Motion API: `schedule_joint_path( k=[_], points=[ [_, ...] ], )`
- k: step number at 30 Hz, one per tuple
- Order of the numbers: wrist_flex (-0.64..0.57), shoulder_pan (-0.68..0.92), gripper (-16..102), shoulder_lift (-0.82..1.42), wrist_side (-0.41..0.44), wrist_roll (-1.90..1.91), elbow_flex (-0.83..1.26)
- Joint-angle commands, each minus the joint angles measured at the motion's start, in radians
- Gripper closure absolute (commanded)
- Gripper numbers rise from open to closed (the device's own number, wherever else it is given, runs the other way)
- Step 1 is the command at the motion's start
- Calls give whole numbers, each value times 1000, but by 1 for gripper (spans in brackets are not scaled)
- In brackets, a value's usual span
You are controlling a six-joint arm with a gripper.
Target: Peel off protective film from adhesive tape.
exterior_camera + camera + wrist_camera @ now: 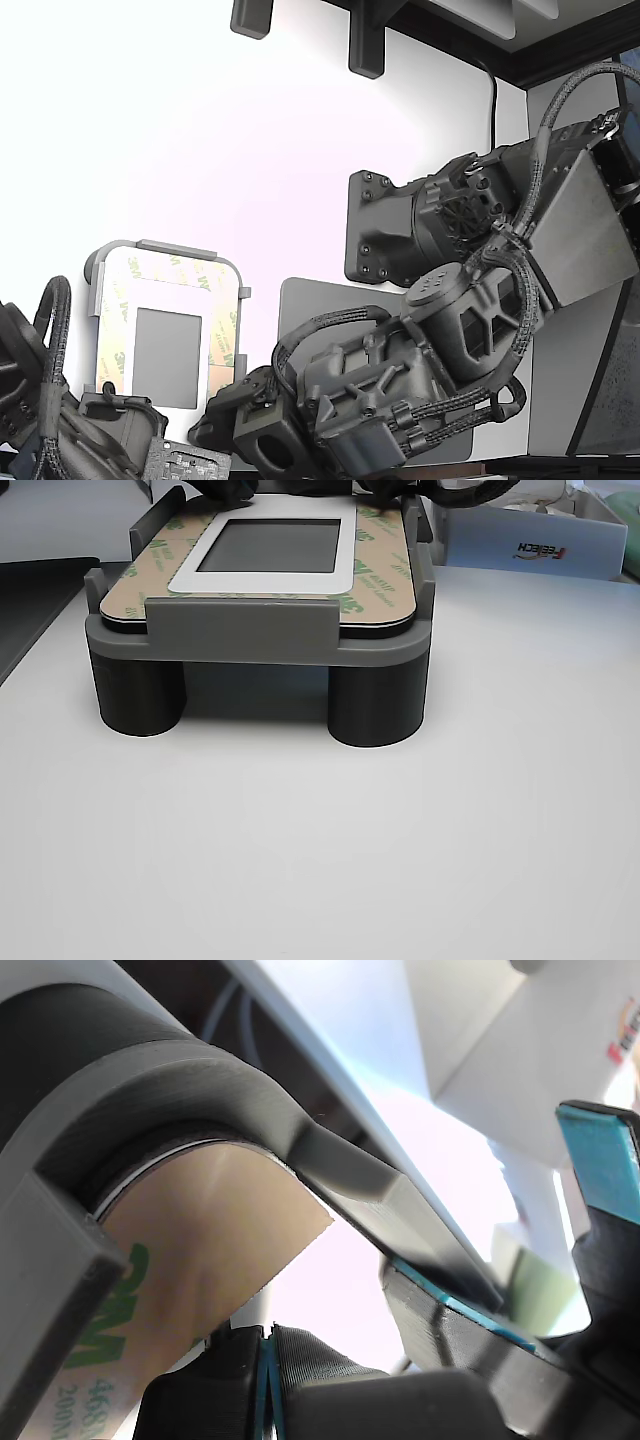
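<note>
The film curls up from a corner of the tape, which borders a grey panel and lies flat in a grey holder that pins it for peeling. In the wrist view the gripper has its blue-edged pads pressed together just below the lifted flap; whether they pinch its edge is hidden. The holder stands on stubby legs on a white table, with a white box behind.

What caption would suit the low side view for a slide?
Grey holder frame on round legs lifts a plate bordered with tan 3M-printed adhesive tape above a white table.
</note>
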Motion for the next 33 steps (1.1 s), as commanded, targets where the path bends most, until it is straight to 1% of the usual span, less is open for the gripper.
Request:
schedule_joint_path(
  k=[1, 33],
  points=[
    [-3, -8, 97, 31, 0, 2, -20],
    [28, -5, 97, 52, -2, -2, -17]
  ],
)
